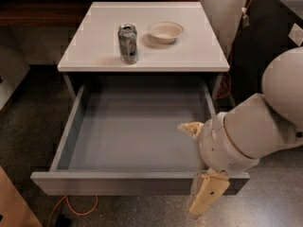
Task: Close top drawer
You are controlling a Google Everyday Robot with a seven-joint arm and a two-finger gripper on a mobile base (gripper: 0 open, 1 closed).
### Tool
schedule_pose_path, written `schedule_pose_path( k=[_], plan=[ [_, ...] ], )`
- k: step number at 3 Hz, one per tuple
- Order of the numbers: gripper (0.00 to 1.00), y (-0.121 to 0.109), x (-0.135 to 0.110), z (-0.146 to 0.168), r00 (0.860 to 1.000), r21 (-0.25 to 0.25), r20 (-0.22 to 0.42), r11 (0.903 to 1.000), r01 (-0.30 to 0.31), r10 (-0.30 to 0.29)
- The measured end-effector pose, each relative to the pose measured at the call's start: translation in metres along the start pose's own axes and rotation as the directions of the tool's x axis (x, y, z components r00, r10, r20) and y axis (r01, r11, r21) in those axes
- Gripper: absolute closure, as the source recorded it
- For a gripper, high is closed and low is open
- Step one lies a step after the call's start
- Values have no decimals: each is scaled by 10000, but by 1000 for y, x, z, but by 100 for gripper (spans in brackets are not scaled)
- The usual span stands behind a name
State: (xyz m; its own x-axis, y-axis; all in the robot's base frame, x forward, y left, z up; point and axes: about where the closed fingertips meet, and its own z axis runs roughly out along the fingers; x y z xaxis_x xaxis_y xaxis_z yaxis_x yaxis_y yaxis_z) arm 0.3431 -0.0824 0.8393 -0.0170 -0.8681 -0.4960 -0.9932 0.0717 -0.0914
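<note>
At the centre of the camera view, running down toward 6 o'clock, the top drawer (113, 183) stands pulled fully out from under a white cabinet top (199, 51). Its grey inside is bare.

Gripper: the gripper (193, 167) sits at about 5 o'clock, at the right end of the drawer's front panel. It is spread open and holds nothing. One cream finger (191, 128) shows over the drawer's inside, and the other hangs outside the panel, toward the floor (28, 141). Whether either one touches the panel cannot be told.

Step in hand: this looks like the approach to the front panel, and the closing push does not appear to have begun. The next move calls for firm contact on the panel's outer face. A straight push toward 12 o'clock should follow, kept square so that an off-centre load does not skew the drawer.

Materials and shapes: the drawer is a wide, deep box in matte grey, with a flat front and no handle. The cabinet top is smooth and rectangular. A metal can (128, 43) stands upright at 12 o'clock, and a shallow pale bowl (165, 31) lies near it at 1 o'clock. The floor is dark and speckled, and an orange cable (75, 207) loops across it at 7 o'clock.
</note>
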Motion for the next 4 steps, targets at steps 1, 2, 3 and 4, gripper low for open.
schedule_pose_path(
  k=[1,2,3,4],
  plan=[
    [0,16,-10,34,9990,-280,364,9993,257,-247],
    [0,30,-17,61,9980,-497,519,9980,399,-373],
    [0,40,-18,84,9976,-705,572,9966,417,-377],
    [16,51,-18,105,9975,-925,502,9943,538,-493]
  ],
)
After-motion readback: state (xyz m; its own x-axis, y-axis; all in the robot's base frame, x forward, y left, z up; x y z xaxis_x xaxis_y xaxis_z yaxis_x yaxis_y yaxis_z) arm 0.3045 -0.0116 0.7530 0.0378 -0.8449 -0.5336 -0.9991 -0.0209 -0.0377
